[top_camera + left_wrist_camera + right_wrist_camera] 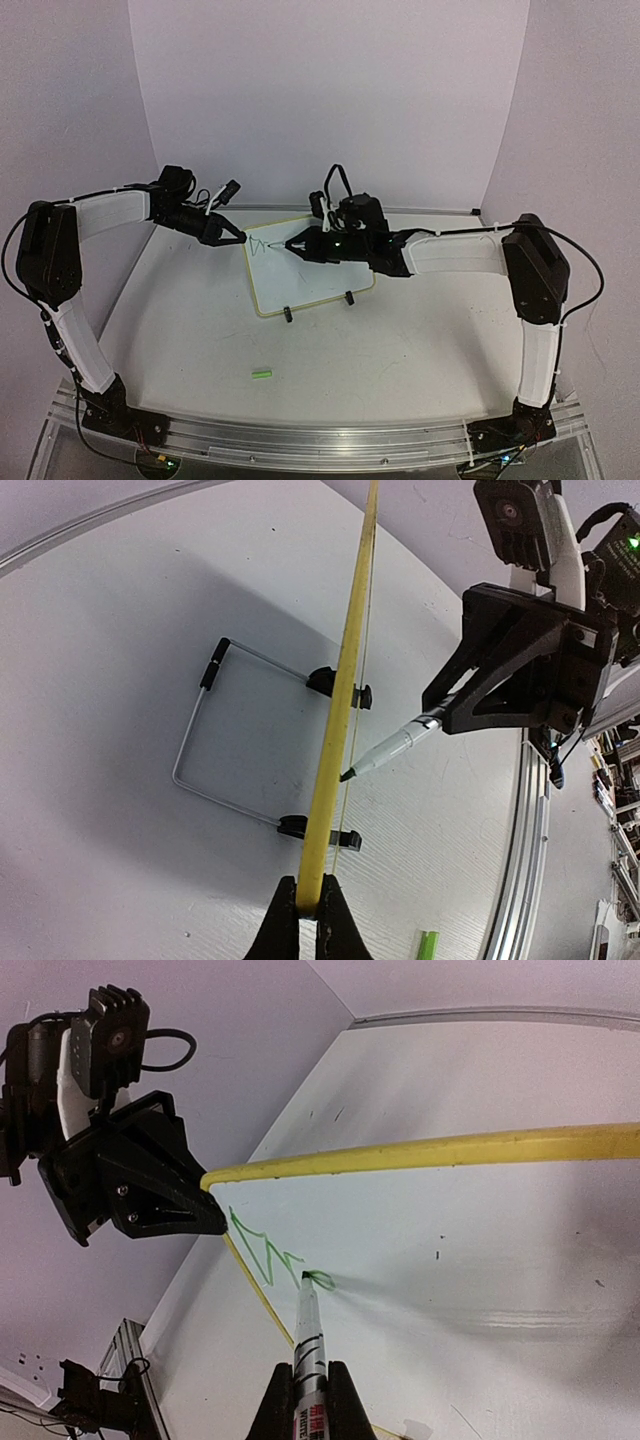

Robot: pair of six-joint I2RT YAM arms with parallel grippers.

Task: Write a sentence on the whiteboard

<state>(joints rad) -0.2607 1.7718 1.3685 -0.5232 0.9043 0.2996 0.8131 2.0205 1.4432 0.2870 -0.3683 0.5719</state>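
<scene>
Clearly, the left jaws pinch the whiteboard (310, 272) frame; the right jaws clench a marker (308, 1345), its tip ahead on the sentence (262, 1250), an unreadable scrawl.

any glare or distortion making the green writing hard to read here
Top external: even, soft light, no glare, but the green scrawl is tiny. Left wrist: wide-angle bending; whiteboard seen edge-on, writing hidden. Right wrist: strokes sharp, marker casts a soft shadow.
</scene>
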